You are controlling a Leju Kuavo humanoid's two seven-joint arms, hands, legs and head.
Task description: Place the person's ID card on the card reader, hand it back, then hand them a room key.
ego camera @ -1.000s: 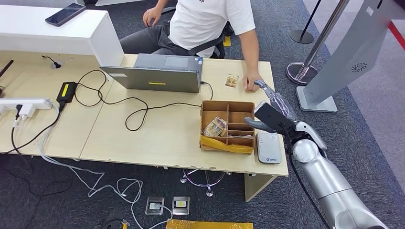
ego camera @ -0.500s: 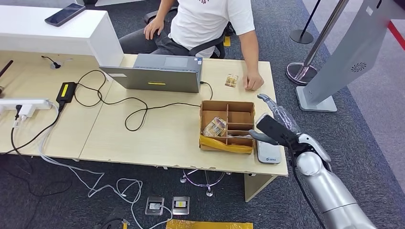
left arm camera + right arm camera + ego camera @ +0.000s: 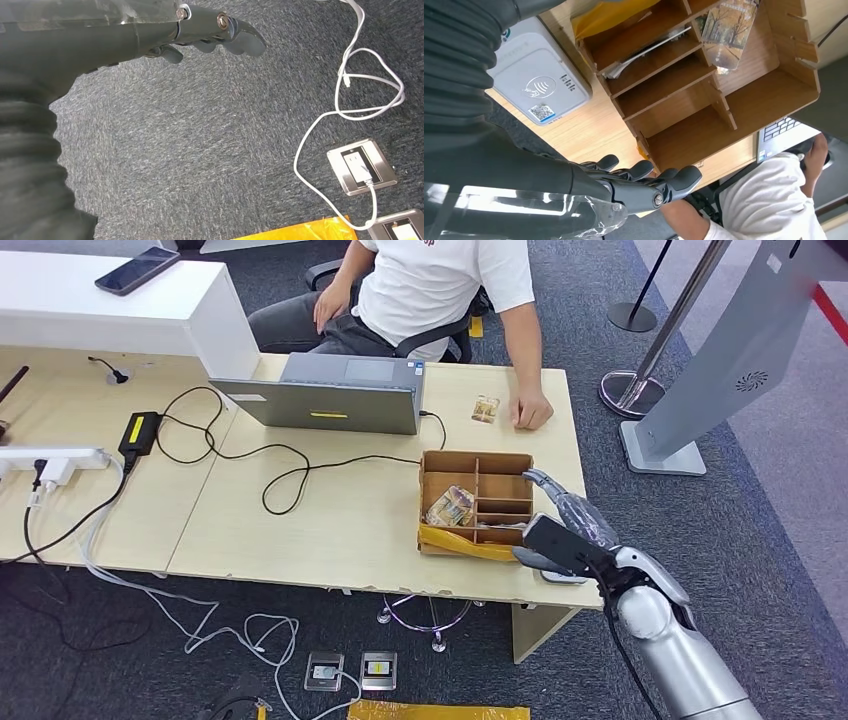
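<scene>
Meanwhile the right hand (image 3: 560,530), fingers spread and empty, has drawn back over the card reader (image 3: 536,82), leaving the ID card (image 3: 486,409) by the person's hand (image 3: 531,412).

A pale wood-grain desk (image 3: 330,510) carries a brown cardboard organiser (image 3: 476,502) with a strip of yellow tape along its front edge. Inside lies a card (image 3: 725,31) printed with an autumn tree scene in browns and golds. Beside it sits a white card reader (image 3: 540,82) bearing a grey wave symbol and a small blue-edged label. A grey laptop (image 3: 325,392) shows a yellow sticker. Black cables cross the desk; white ones trail over speckled dark-grey carpet (image 3: 210,150). A small card (image 3: 486,409) near the person's hand looks tan and patterned, though too small to read. The person's shirt (image 3: 440,285) is white.
</scene>
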